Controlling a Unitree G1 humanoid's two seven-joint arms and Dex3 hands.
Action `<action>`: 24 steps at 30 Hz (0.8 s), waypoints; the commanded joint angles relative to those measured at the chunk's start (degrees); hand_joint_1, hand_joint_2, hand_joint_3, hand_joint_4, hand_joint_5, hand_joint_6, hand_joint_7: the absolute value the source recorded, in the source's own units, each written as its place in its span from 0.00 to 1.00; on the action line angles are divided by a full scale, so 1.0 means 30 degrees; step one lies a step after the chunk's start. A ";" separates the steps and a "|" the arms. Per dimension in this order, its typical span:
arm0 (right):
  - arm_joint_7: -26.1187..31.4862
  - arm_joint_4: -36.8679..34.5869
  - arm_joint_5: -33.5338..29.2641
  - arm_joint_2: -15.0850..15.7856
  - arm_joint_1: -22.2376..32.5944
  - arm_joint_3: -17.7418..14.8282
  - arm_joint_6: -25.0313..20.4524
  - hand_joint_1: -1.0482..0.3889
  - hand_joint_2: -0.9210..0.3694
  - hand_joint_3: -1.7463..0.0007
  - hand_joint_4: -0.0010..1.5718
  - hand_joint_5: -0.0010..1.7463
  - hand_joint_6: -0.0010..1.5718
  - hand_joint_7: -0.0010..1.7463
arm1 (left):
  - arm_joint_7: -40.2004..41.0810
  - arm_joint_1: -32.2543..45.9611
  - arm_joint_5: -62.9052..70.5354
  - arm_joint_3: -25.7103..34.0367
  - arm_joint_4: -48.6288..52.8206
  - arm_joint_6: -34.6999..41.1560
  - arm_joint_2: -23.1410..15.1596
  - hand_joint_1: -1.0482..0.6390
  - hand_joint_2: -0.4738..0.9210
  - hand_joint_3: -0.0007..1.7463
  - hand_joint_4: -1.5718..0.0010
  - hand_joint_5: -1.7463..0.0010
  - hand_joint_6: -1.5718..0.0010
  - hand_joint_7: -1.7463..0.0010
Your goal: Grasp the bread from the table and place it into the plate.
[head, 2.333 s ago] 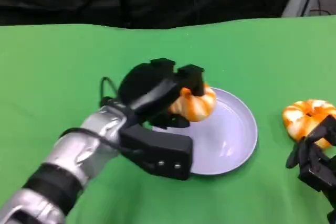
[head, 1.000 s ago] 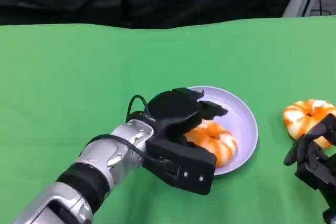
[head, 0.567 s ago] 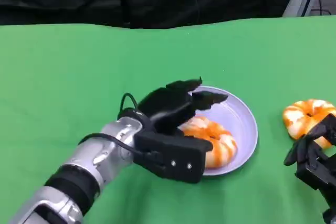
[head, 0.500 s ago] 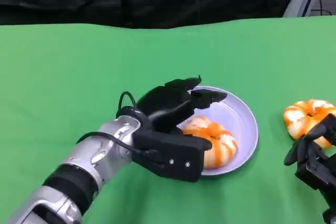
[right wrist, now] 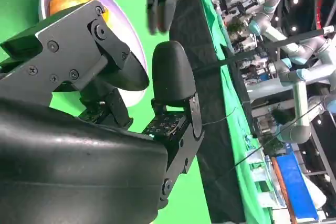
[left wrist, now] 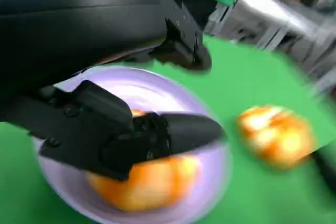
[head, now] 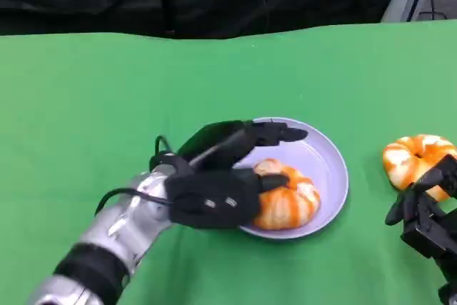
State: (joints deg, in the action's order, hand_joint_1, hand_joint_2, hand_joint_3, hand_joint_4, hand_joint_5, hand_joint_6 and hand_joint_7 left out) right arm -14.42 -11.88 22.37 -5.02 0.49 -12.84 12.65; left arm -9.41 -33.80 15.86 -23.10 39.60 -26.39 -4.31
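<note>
No legible text, labels, brand marks, numbers or signs in any view.

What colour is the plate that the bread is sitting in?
The plate is pale lilac, almost lavender. It shows best in the head view, under the orange-and-white bread.
</note>
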 commanded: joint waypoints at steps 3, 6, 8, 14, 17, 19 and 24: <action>-0.0102 -0.0020 0.0060 0.0281 0.0012 -0.0166 0.0227 0.66 0.37 0.21 0.58 1.00 0.50 0.92 | -0.9013 0.5509 -1.3532 0.5987 -0.5511 0.5120 -0.0799 0.56 0.71 0.73 0.40 0.01 0.43 0.10; -0.0002 0.0084 0.0039 0.0313 0.0021 -0.0160 0.0058 0.67 0.37 0.21 0.58 1.00 0.50 0.92 | -1.0391 0.6912 -1.6256 0.7350 -0.6536 0.8002 -0.1115 0.54 0.74 0.67 0.40 0.00 0.45 0.07; 0.0041 0.0128 0.0029 0.0326 0.0025 -0.0159 -0.0016 0.67 0.37 0.21 0.57 1.00 0.50 0.92 | -1.0989 0.7571 -1.7464 0.8056 -0.7170 0.9570 -0.1250 0.53 0.79 0.59 0.40 0.00 0.46 0.04; 0.0039 0.0128 0.0031 0.0329 0.0024 -0.0161 -0.0020 0.67 0.37 0.21 0.57 1.00 0.50 0.92 | -1.1230 0.7821 -1.7453 0.8726 -0.8076 1.1029 -0.1107 0.52 0.80 0.56 0.40 0.00 0.46 0.04; 0.0042 0.0128 0.0033 0.0331 0.0024 -0.0157 -0.0019 0.67 0.36 0.22 0.57 1.00 0.50 0.92 | -1.1286 0.7845 -1.7309 0.8898 -0.8201 1.1237 -0.1002 0.52 0.81 0.56 0.40 0.00 0.46 0.04; 0.0038 0.0129 0.0029 0.0326 0.0023 -0.0164 -0.0022 0.67 0.36 0.22 0.57 1.00 0.50 0.92 | -1.1317 0.7849 -1.7241 0.8972 -0.8235 1.1305 -0.0951 0.52 0.81 0.55 0.40 0.00 0.46 0.04; 0.0168 0.0328 0.0067 0.0232 0.0137 -0.0189 -0.0053 0.67 0.37 0.23 0.57 1.00 0.50 0.91 | -1.6245 0.8016 -2.1062 1.1462 -0.4814 1.5525 -0.2303 0.54 0.71 0.65 0.47 0.00 0.45 0.06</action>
State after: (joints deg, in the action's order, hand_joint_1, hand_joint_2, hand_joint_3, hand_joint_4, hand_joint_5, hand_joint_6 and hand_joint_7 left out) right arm -14.35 -11.76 22.39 -4.82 0.47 -12.91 12.52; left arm -52.36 -10.56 -43.63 7.40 21.00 15.65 -8.05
